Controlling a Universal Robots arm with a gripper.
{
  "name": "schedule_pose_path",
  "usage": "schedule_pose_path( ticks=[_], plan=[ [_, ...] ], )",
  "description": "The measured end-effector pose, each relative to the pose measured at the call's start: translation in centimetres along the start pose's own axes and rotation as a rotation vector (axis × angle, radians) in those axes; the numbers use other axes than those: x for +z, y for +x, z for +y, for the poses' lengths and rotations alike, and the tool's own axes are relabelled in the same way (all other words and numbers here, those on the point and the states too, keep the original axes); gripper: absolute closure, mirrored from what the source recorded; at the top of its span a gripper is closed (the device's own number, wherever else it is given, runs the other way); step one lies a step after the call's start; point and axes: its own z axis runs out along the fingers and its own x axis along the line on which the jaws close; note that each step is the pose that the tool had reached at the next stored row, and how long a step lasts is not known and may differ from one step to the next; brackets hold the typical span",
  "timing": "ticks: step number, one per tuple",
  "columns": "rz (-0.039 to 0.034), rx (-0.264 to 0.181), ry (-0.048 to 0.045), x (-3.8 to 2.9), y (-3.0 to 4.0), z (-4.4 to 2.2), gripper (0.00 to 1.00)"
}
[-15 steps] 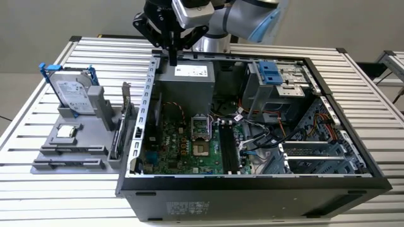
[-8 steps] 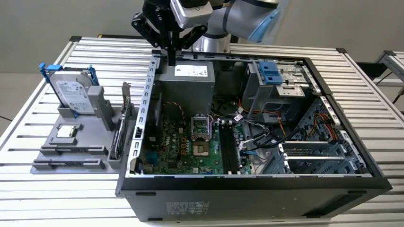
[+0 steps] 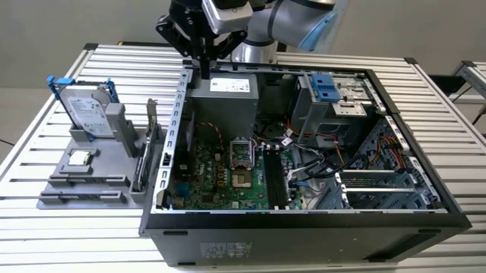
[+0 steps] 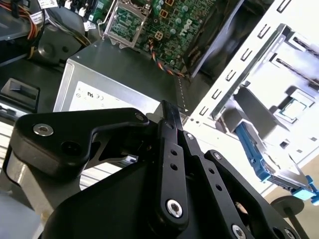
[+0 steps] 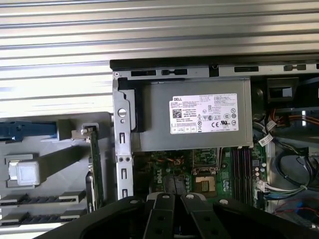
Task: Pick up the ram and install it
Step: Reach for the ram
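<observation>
Ext. view: gripper (image 3: 205, 75) clenched, empty, over PSU (image 3: 227, 102) at case (image 3: 304, 219) edge. Second wrist view: fingers (image 4: 172, 119) pressed together above PSU (image 4: 114, 84). First wrist view: fixture (image 5: 55, 164) w/ card (image 5: 95, 164) beside case (image 5: 122, 149). Ram's spot: can't tell.

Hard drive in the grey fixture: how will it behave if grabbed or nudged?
The hard drive looks like a rigid metal-cased block, so it is probably stiff and heavy for its size. It stands on edge, tilted, in the grey fixture, so a sideways push might tip it. Its smooth silver face may be slippery.
</observation>
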Motion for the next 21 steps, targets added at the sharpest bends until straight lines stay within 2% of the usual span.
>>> schedule_pose_path(
  ticks=[21],
  plan=[
    [0.0,0.0,-0.0001,-0.01,0.68,-0.05,1.0]
  ],
)
